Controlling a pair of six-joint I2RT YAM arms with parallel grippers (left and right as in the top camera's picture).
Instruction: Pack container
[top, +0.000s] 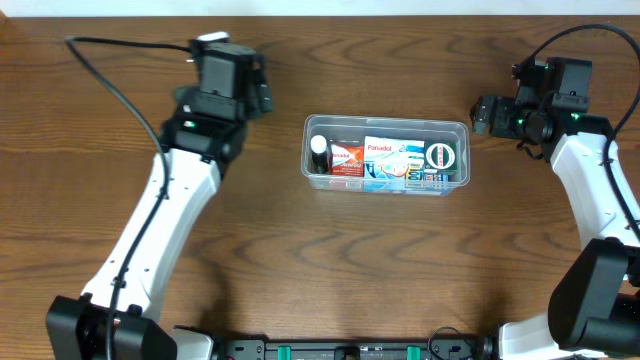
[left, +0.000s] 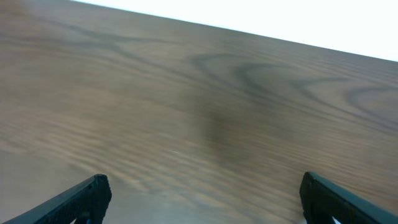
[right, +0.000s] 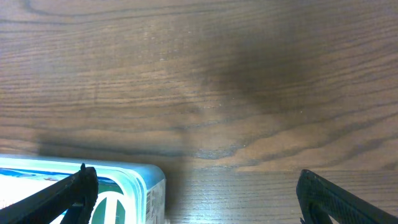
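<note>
The left gripper (left: 202, 199) has its fingers (left: 92, 194) spread wide with nothing between them; only the wooden table (left: 205, 93) shows in the gap. The right gripper (right: 196, 199) is just as wide apart and empty, with one rounded corner of the container (right: 152, 183) by its finger at 8 o'clock in its wrist view. From overhead the container sits near the table's middle, holding a dark bottle (top: 319, 152), a red box (top: 347, 158), a Panadol box (top: 383, 150) and a round green-and-white item (top: 440, 155). The left gripper is well apart at the container's 10 o'clock, the right one near at 2 o'clock.
</note>
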